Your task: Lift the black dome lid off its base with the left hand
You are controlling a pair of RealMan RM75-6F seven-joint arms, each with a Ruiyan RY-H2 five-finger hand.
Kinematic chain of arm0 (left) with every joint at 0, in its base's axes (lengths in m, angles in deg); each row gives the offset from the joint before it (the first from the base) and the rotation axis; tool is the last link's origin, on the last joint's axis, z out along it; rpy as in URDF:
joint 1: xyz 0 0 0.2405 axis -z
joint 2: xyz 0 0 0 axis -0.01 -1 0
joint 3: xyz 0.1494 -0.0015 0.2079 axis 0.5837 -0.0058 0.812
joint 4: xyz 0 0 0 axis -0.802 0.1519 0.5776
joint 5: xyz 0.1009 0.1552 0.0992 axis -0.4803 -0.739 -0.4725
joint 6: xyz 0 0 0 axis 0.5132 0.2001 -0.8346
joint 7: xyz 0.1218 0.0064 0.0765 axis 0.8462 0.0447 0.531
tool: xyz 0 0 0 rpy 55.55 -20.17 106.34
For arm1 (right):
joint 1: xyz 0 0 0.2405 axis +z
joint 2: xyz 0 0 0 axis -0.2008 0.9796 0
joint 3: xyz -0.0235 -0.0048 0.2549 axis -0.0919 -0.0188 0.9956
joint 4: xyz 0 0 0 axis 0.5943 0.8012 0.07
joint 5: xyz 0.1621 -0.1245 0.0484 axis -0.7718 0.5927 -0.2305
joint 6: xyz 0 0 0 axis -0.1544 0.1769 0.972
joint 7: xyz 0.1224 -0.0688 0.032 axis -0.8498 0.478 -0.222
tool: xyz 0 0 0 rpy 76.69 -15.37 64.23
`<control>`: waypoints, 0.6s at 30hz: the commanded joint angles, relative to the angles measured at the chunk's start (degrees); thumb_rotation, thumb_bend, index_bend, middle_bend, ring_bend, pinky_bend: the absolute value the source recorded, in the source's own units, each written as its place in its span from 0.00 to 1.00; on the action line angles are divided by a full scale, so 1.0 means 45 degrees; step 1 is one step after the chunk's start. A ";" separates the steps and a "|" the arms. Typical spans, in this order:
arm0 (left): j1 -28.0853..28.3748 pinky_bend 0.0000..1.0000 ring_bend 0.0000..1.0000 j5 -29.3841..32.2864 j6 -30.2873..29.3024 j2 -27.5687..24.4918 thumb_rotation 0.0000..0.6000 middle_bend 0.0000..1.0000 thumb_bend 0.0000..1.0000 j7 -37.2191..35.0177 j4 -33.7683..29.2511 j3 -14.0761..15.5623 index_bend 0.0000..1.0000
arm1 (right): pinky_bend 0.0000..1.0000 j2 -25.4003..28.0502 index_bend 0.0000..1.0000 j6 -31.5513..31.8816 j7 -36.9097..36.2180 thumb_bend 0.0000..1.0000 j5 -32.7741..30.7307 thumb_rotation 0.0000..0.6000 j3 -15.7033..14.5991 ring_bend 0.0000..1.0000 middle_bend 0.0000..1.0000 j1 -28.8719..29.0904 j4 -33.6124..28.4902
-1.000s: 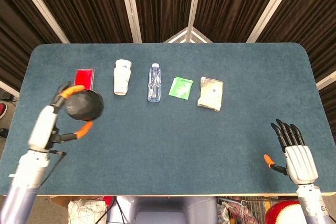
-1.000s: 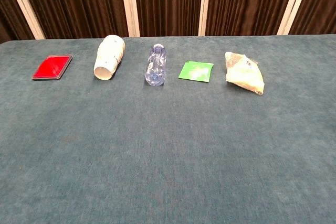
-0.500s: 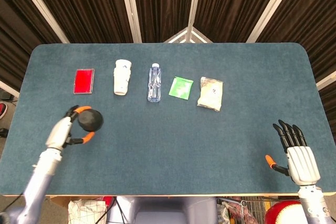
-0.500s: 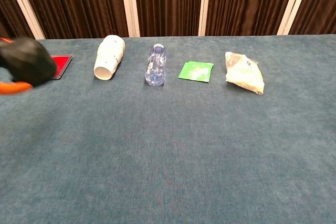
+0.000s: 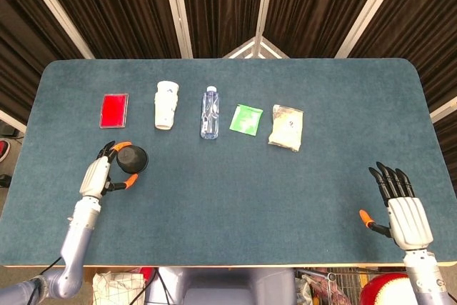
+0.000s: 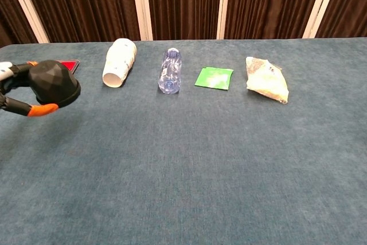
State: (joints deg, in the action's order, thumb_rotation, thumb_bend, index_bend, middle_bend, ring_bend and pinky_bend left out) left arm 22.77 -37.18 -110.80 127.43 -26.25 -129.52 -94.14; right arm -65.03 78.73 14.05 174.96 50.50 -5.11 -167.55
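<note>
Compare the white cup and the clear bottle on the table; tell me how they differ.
The white cup is opaque and wide, tapering towards its near end, which faces the chest camera; the clear bottle is see-through and slimmer. In the head view the bottle reaches further along the table than the cup. The cup sits nearer the red card; the bottle nearer the green packet. Both lie on their sides in the same row.

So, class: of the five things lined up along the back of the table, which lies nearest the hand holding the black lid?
The red card, at the row's left end. It lies just behind the left hand and its black dome lid; the others lie further right.
</note>
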 commanded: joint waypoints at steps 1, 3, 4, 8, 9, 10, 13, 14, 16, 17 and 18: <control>0.0200 0.00 0.00 -0.0050 0.0194 0.0480 1.00 0.29 0.53 -0.0128 0.0606 0.0051 0.23 | 0.01 -0.0048 0.07 -0.0025 -0.0013 0.29 -0.0004 1.00 -0.0012 0.07 0.02 0.0014 0.0073; 0.0270 0.00 0.00 -0.0070 0.0255 0.0656 1.00 0.29 0.53 -0.0123 0.0784 0.0053 0.23 | 0.01 -0.0029 0.07 -0.0026 -0.0062 0.29 -0.0002 1.00 -0.0019 0.07 0.02 0.0010 0.0077; 0.0298 0.00 0.00 -0.0093 0.0272 0.0714 1.00 0.29 0.53 -0.0096 0.0835 0.0064 0.23 | 0.01 -0.0020 0.07 -0.0028 -0.0084 0.29 -0.0013 1.00 -0.0017 0.07 0.02 0.0009 0.0082; 0.0393 0.00 0.00 -0.0141 0.0380 0.0902 1.00 0.27 0.53 0.0130 0.0970 0.0157 0.22 | 0.01 -0.0029 0.07 -0.0060 -0.0123 0.29 -0.0024 1.00 -0.0017 0.07 0.02 0.0023 0.0110; 0.0413 0.00 0.00 -0.0106 0.0436 0.0942 1.00 0.27 0.53 0.0234 0.1010 0.0189 0.22 | 0.01 -0.0036 0.07 -0.0056 -0.0115 0.29 -0.0011 1.00 -0.0020 0.07 0.02 0.0026 0.0106; 0.0429 0.00 0.00 -0.0052 0.0501 0.0978 1.00 0.27 0.53 0.0336 0.1036 0.0217 0.22 | 0.01 -0.0040 0.07 -0.0057 -0.0101 0.29 0.0004 1.00 -0.0028 0.07 0.02 0.0028 0.0101; 0.0474 0.00 0.00 0.0249 0.0811 0.1053 1.00 0.27 0.52 0.0735 0.1046 0.0316 0.21 | 0.01 -0.0034 0.07 -0.0071 -0.0099 0.29 0.0003 1.00 -0.0042 0.07 0.02 0.0027 0.0081; 0.0492 0.00 0.00 0.0368 0.0928 0.1051 1.00 0.27 0.52 0.0891 0.1023 0.0346 0.20 | 0.01 -0.0024 0.07 -0.0077 -0.0125 0.29 -0.0004 1.00 -0.0042 0.07 0.02 0.0027 0.0078; 0.0536 0.00 0.00 0.0563 0.1046 0.1076 1.00 0.26 0.52 0.1308 0.1005 0.0390 0.20 | 0.01 0.0003 0.07 -0.0067 -0.0191 0.29 -0.0025 1.00 -0.0035 0.07 0.02 0.0017 0.0069; 0.0550 0.00 0.00 0.0597 0.1041 0.1109 1.00 0.26 0.52 0.1478 0.1031 0.0414 0.20 | 0.01 0.0015 0.07 -0.0042 -0.0214 0.29 -0.0026 1.00 -0.0026 0.07 0.02 0.0011 0.0065; 0.0559 0.00 0.00 0.0624 0.1030 0.1145 1.00 0.26 0.52 0.1630 0.1053 0.0437 0.20 | 0.01 0.0026 0.07 -0.0021 -0.0236 0.29 -0.0024 1.00 -0.0020 0.07 0.02 0.0004 0.0059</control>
State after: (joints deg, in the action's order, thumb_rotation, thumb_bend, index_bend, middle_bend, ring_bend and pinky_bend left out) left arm 25.09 -34.98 -106.43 132.27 -20.26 -124.89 -92.48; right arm -64.94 78.60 13.02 174.86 50.39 -5.08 -167.27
